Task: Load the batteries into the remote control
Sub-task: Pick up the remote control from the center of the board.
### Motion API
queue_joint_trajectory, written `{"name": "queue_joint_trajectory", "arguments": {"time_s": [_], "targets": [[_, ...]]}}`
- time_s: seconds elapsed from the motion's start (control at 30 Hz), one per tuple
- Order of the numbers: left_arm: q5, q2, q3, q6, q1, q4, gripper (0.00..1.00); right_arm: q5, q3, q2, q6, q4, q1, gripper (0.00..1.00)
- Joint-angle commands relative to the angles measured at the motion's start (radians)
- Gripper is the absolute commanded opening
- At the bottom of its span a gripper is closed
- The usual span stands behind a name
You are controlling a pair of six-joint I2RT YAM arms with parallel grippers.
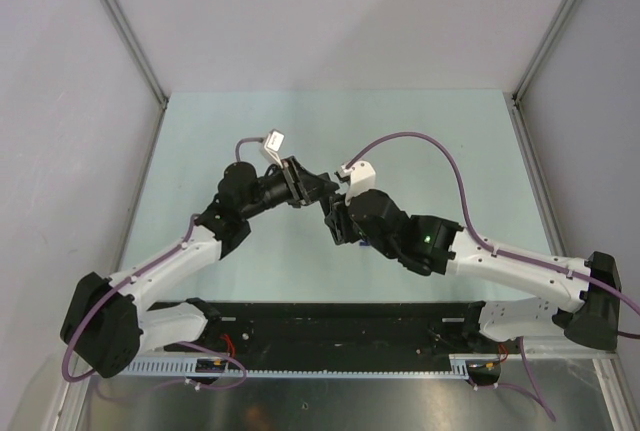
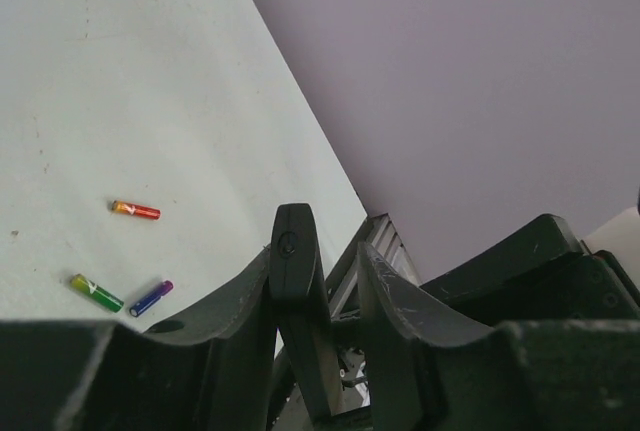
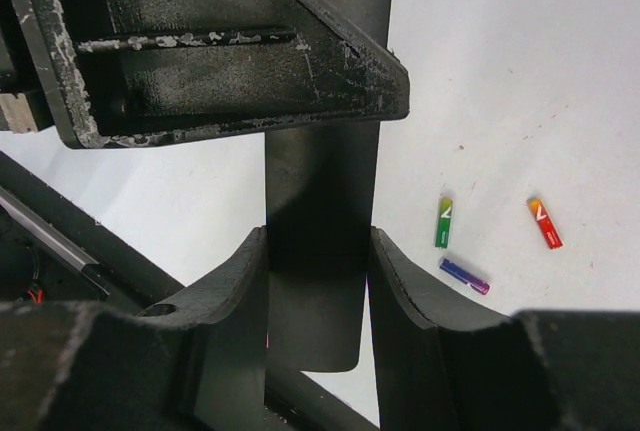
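My right gripper [image 3: 318, 241] [image 1: 338, 219] is shut on the remote control [image 3: 322, 181], a flat black bar held across its width above the table. The left gripper [image 2: 315, 259] [image 1: 316, 189] straddles the bar's far end. There the remote control [image 2: 294, 251] shows edge-on, resting against one finger, with a gap to the other, so the jaws stand open. The left arm's finger [image 3: 230, 51] crosses the bar's upper part. On the table lie the batteries: red [image 2: 136, 211] [image 3: 545, 223], green [image 2: 96, 292] [image 3: 444, 222] and a blue-purple one [image 2: 151, 298] [image 3: 464, 276].
The pale green table [image 1: 400, 121] is bounded by grey walls and metal corner rails [image 1: 120, 26]. Both arms meet over its middle. The black base plate [image 1: 330, 326] runs along the near edge. Cables loop above each wrist.
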Motion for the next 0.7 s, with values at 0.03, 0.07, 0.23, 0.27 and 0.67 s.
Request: {"name": "queue_joint_trajectory", "arguments": {"time_s": [0.03,0.07,0.23,0.27,0.67], "targets": [[0.042,0.009,0.034,-0.016,-0.015,0.071,0.41,0.012,0.050,-0.035,0.004,0.037,0.007,0.00],[0.047,0.009,0.031,-0.019,-0.016,0.075,0.44,0.015,0.050,-0.036,0.006,0.037,0.007,0.00],[0.049,0.002,0.008,-0.024,-0.019,0.082,0.49,0.037,0.050,-0.044,0.004,0.047,0.011,0.00],[0.047,0.000,0.002,-0.024,-0.019,0.083,0.48,0.037,0.050,-0.044,0.003,0.048,0.014,0.00],[0.041,0.002,-0.008,-0.030,-0.019,0.089,0.00,0.011,0.050,-0.050,0.004,0.047,0.013,0.14]]}}
